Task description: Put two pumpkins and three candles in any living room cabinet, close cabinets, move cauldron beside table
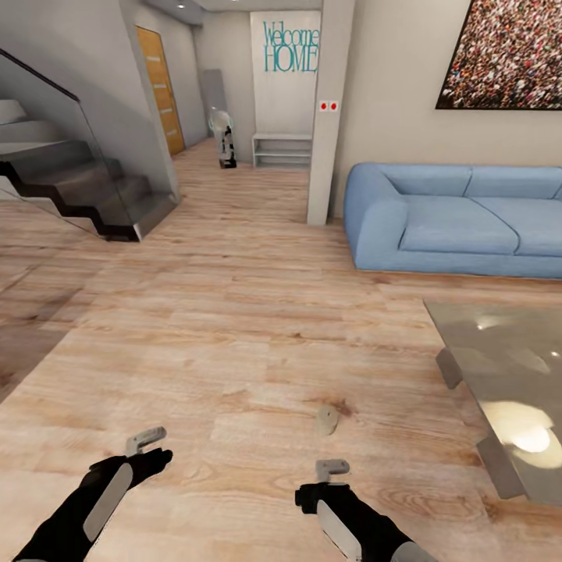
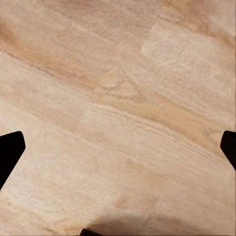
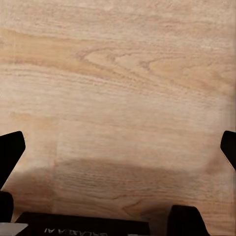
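One grey-beige candle [image 1: 326, 420] lies on its side on the wooden floor, a short way ahead of my right gripper [image 1: 332, 468] and left of the glossy grey table [image 1: 499, 367]. My left gripper [image 1: 146, 439] hangs low over bare floor further left. In the wrist views both the left gripper [image 2: 118, 147] and the right gripper [image 3: 118, 147] are open, their dark fingertips [image 2: 10, 152] spread wide over floorboards with nothing between them. Pumpkins, cauldron and the dark-brown cabinet are out of view.
A blue sofa [image 1: 460, 218] stands against the right wall behind the table. A staircase with a glass rail [image 1: 86, 187] rises at the left. A white pillar [image 1: 328, 117] and a hallway with a low white shelf [image 1: 282, 148] lie straight ahead.
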